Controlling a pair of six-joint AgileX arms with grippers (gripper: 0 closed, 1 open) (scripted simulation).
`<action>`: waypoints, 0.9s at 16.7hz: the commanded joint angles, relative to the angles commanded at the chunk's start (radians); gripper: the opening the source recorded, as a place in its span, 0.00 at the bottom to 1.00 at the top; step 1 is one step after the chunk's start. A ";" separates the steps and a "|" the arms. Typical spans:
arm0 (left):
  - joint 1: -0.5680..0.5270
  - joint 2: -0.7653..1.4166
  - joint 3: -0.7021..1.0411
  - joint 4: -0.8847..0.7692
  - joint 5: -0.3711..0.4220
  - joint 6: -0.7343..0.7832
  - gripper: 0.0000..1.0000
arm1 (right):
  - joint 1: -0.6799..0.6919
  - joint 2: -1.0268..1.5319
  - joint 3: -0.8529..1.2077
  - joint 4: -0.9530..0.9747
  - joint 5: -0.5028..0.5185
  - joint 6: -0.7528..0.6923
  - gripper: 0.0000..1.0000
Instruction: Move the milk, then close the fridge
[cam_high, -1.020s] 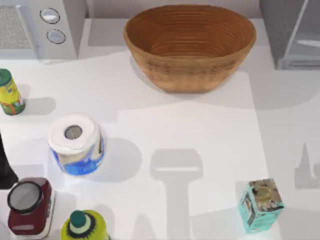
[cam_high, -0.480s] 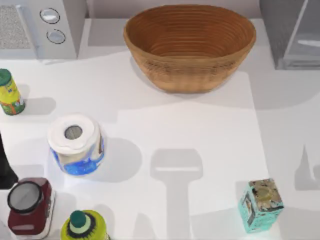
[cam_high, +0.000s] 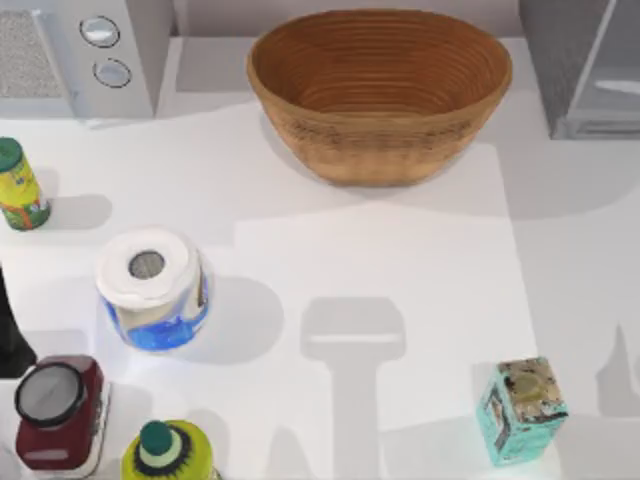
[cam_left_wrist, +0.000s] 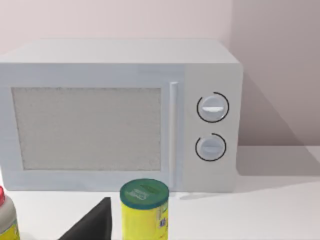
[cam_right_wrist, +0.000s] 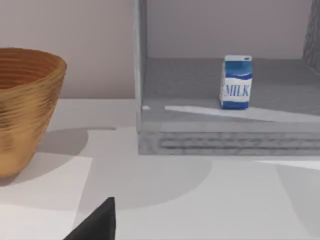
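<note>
One milk carton stands upright inside the open fridge; tool states untellable.

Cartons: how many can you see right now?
2. The milk stands upright inside the open fridge. The teal carton stands near the table's front right. Others could be hidden.

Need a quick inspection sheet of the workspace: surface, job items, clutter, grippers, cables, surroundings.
Surface: white table, shadow patches.
Job's things: milk upright inside the fridge, which stands open at the table's back right.
Clutter: basket, microwave, paper roll, green-lidded yellow can, teal carton, dark red item, yellow-green bottle.
Grippers: state cannot be told.
Cables: nothing seen.
Surroundings: plain pale wall.
</note>
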 joint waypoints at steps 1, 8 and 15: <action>0.000 0.000 0.000 0.000 0.000 0.000 1.00 | 0.000 -0.047 0.038 -0.095 0.001 -0.001 1.00; 0.000 0.000 0.000 0.000 0.000 0.000 1.00 | 0.003 -0.346 0.283 -0.640 0.002 -0.006 1.00; 0.000 0.000 0.000 0.000 0.000 0.000 1.00 | 0.004 -0.502 0.413 -0.896 0.004 -0.005 1.00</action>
